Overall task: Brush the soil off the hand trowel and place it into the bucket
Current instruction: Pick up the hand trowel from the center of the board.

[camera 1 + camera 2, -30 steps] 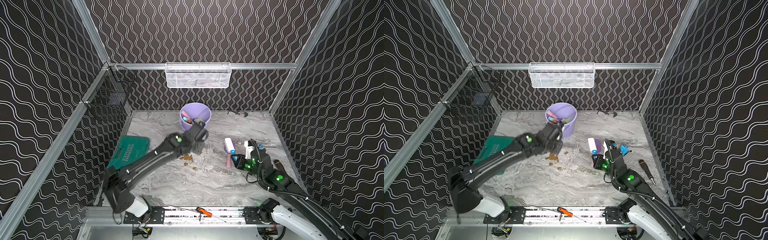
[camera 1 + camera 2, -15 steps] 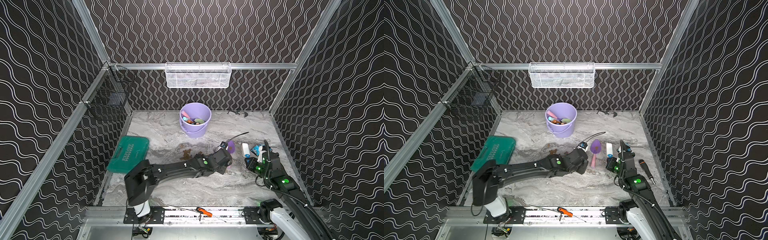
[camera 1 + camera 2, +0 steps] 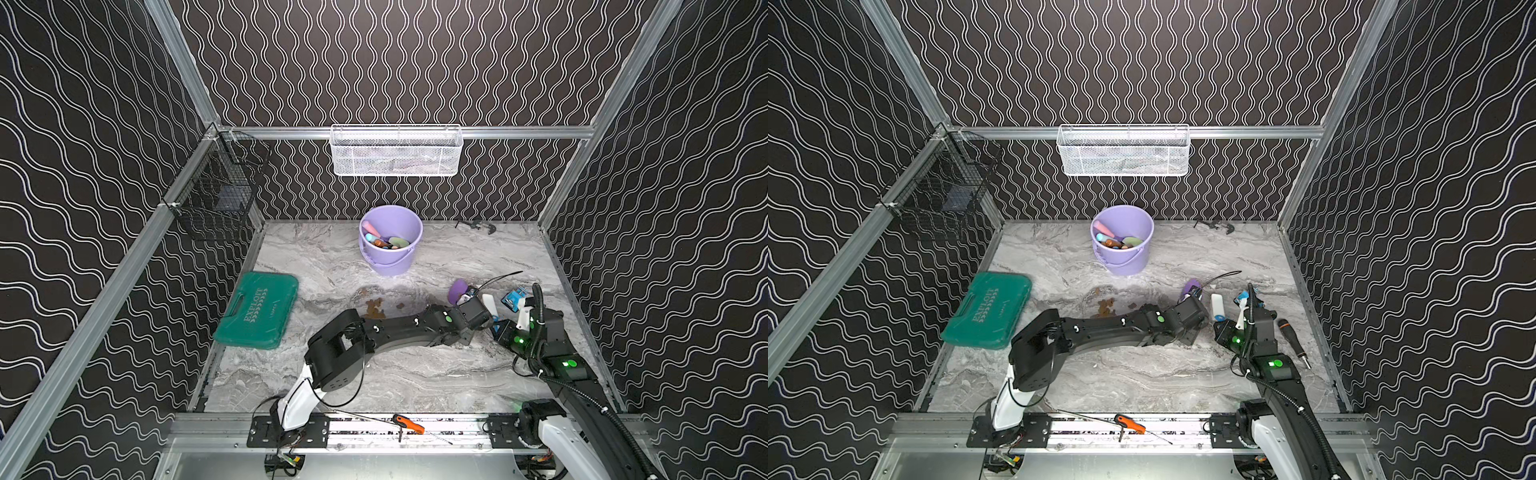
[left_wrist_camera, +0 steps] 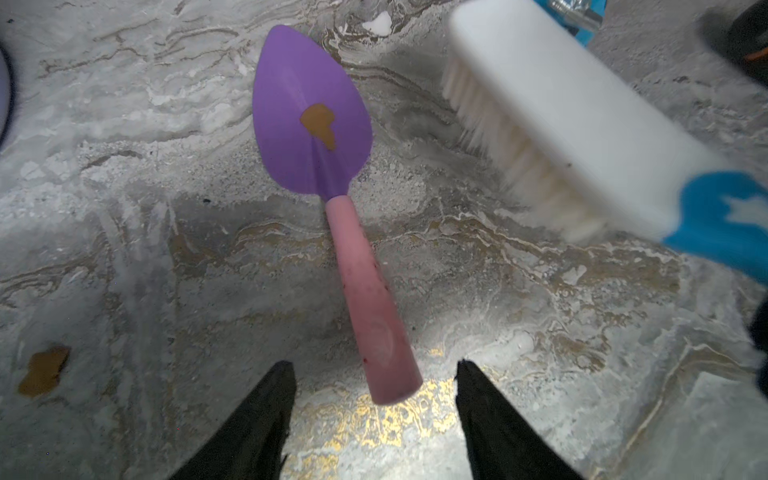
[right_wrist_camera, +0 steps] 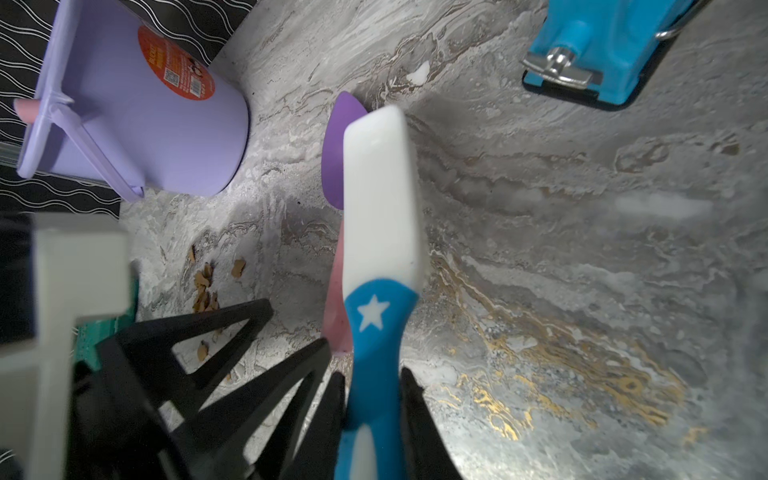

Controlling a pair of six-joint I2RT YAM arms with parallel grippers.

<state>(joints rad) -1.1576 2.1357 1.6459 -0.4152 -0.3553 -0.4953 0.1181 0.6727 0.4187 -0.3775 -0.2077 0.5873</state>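
Left claw (image 4: 374, 362) gapes by the smooth pink-handled trowel (image 4: 336, 208); right claw (image 5: 372, 372) grips the bristly, seemingly plastic brush (image 5: 382, 208)

Left claw (image 4: 374, 363) spread, empty; trowel (image 4: 340, 212) ahead, soil (image 4: 318, 124) on blade.

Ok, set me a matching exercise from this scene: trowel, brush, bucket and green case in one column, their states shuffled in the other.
Things:
1. trowel
2. brush
3. bucket
4. green case

States:
A. stands upright with coloured items inside
B. lies on the table with a brown soil clump on its blade
C. lies flat, lid shut
D. gripped in the right tool

Pairs: 1-B, 2-D, 3-A, 4-C.
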